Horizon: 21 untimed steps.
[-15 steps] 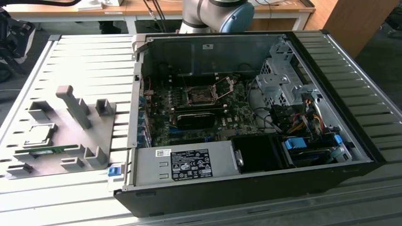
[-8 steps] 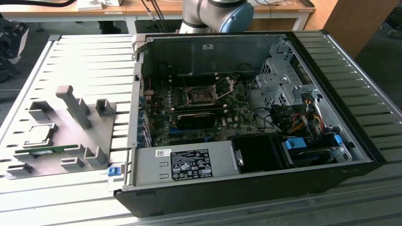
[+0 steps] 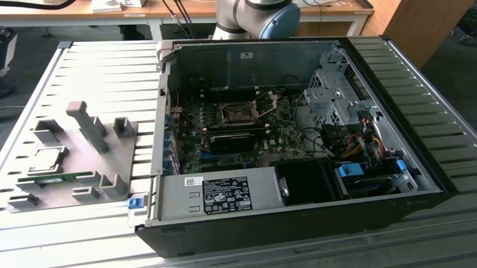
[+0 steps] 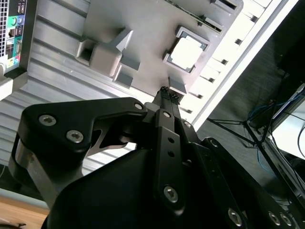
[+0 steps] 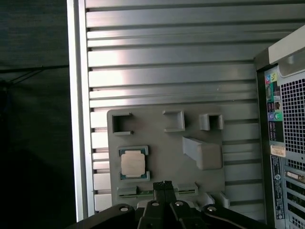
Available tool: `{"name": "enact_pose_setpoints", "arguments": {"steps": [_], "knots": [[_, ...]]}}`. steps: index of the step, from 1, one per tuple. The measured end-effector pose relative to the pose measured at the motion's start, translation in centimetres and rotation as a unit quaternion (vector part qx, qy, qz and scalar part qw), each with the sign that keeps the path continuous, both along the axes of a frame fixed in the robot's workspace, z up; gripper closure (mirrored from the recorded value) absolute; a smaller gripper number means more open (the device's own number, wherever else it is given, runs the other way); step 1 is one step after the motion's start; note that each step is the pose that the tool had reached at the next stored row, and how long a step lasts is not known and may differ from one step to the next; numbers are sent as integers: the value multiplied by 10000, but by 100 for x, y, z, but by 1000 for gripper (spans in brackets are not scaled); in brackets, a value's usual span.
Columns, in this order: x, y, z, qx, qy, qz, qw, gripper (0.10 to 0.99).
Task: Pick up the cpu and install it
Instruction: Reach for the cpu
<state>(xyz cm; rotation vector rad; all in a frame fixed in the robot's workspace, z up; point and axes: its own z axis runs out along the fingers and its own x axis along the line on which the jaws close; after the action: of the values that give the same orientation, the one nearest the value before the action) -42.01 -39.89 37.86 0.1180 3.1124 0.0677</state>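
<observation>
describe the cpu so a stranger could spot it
To the exterior view's left of the open computer case, a grey fixture plate lies on the slatted table. The cpu sits on the plate's side away from the case. It is the one flat silvery square, unlike the grey blocks and the narrow green strip.

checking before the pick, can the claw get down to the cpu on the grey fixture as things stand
Probably yes: the cpu lies uncovered in its pocket on the grey fixture, and the claw hangs above, just off to its side. The claw looks shut, though.
</observation>
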Motion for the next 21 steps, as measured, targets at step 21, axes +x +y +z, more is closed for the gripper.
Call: {"name": "enact_pose_setpoints", "arguments": {"steps": [21], "knots": [[-317, -20, -86, 0, -20, 1, 10000, 980]]}}
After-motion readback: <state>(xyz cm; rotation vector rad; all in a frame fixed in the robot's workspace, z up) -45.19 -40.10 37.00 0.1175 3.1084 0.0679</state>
